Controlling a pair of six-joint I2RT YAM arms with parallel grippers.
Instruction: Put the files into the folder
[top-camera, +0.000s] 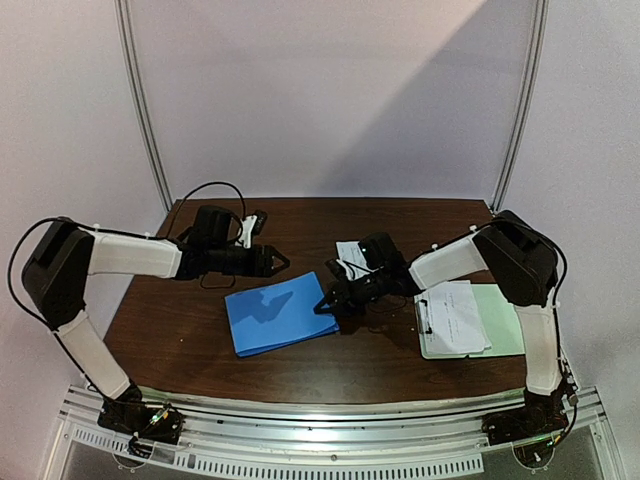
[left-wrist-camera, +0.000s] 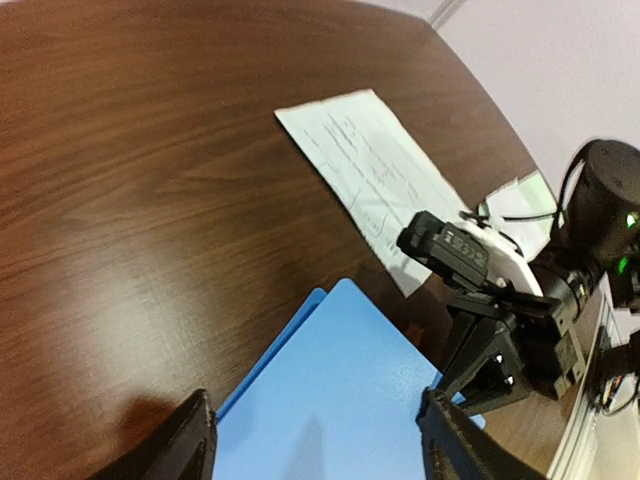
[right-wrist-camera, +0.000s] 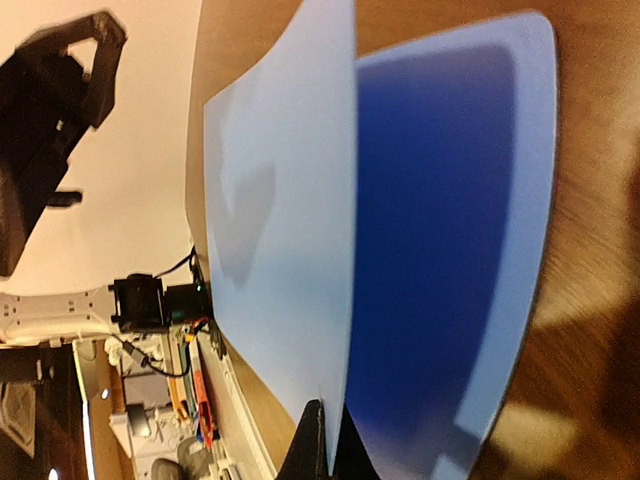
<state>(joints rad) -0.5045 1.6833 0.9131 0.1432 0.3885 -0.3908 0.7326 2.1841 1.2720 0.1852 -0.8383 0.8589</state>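
Right hand (top-camera: 325, 303) of ours is clamped on the folder (top-camera: 280, 312) cover at its 3 o'clock edge, holding it up off the bench (top-camera: 200, 330); left hand (top-camera: 275, 260) hangs wide at 12. So we're opening it. Next we reckon: swing it flat, then fetch the files (top-camera: 350, 258) at 1 o'clock.

High at the near side, the top camera looks down over the whole counter (top-camera: 180, 330), the left wrist camera skims low toward the right pincer (left-wrist-camera: 488, 385), and the right one, rolled sideways, hugs the blue folder (right-wrist-camera: 280, 220) all three share.
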